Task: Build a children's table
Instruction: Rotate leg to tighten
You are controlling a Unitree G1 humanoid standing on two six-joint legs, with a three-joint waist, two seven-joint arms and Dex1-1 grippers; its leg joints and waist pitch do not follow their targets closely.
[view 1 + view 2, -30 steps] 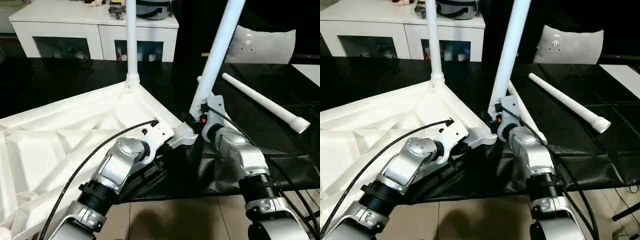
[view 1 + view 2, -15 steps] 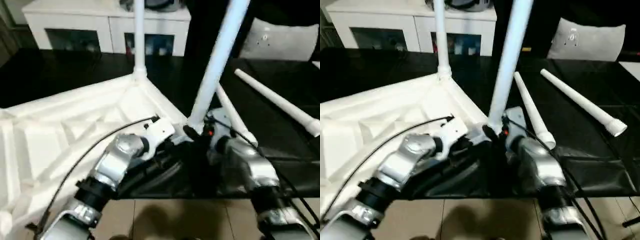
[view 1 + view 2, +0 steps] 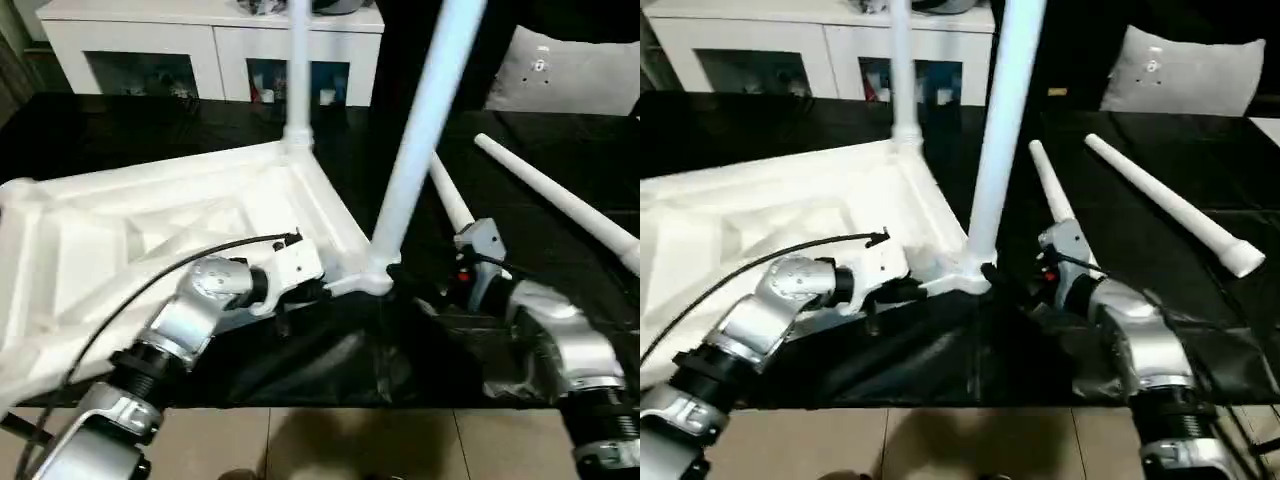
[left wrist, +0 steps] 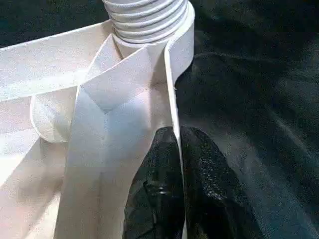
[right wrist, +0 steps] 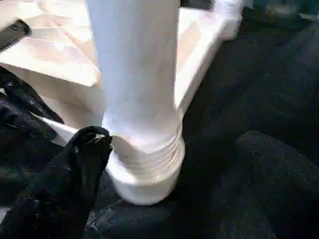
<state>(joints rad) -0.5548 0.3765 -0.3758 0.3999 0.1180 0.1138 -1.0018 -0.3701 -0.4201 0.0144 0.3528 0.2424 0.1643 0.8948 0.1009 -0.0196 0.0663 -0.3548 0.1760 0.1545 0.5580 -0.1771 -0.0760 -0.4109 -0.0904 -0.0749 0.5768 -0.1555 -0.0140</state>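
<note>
Right fingers have let go of the near-corner leg but still stand around it.

The table top (image 3: 150,230) lies underside-up on the black sheet (image 3: 330,365); one leg (image 3: 298,70) stands in the far socket, a second leg (image 3: 420,140) leans in the near corner. Left gripper (image 4: 177,169) is clamped on the top's rim wall; right gripper (image 5: 164,164) stands spread, the leg between its fingers. Two loose legs (image 3: 1160,200) lie near. Risk: the leaning leg appears only partly seated and may tip or cross-thread.

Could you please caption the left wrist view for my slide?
Left pincer shut on the tabletop's edge wall, below a leg threaded into its corner.
</note>
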